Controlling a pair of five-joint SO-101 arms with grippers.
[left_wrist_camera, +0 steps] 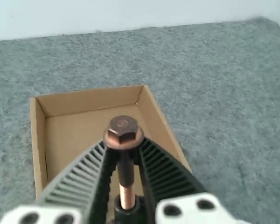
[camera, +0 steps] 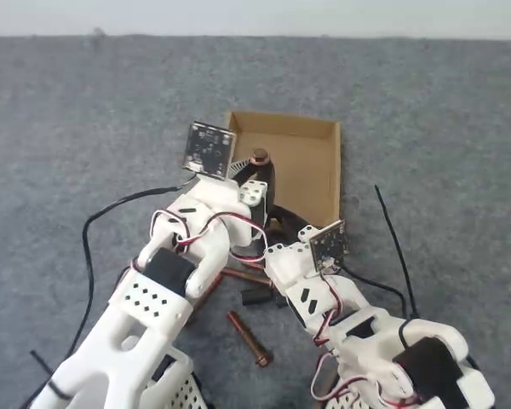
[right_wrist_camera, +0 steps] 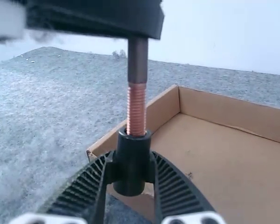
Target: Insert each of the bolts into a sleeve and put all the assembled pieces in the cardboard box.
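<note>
Insertion step: left claw (left_wrist_camera: 122,148) clamps the bolt (left_wrist_camera: 123,132) under its head, tip entering the sleeve (right_wrist_camera: 132,144) pinched in the right claw (right_wrist_camera: 130,163) below. Box (left_wrist_camera: 86,100) lies just beyond. Next: press it straight home.

The left arm (camera: 166,281) stretches forward. The left gripper (left_wrist_camera: 123,143) is closed tight on a bolt (left_wrist_camera: 122,129). The right arm (camera: 366,336) sits beside it and bends in toward it. The right gripper (right_wrist_camera: 130,161) squeezes a black sleeve (right_wrist_camera: 131,149). Both grippers are close together.
</note>
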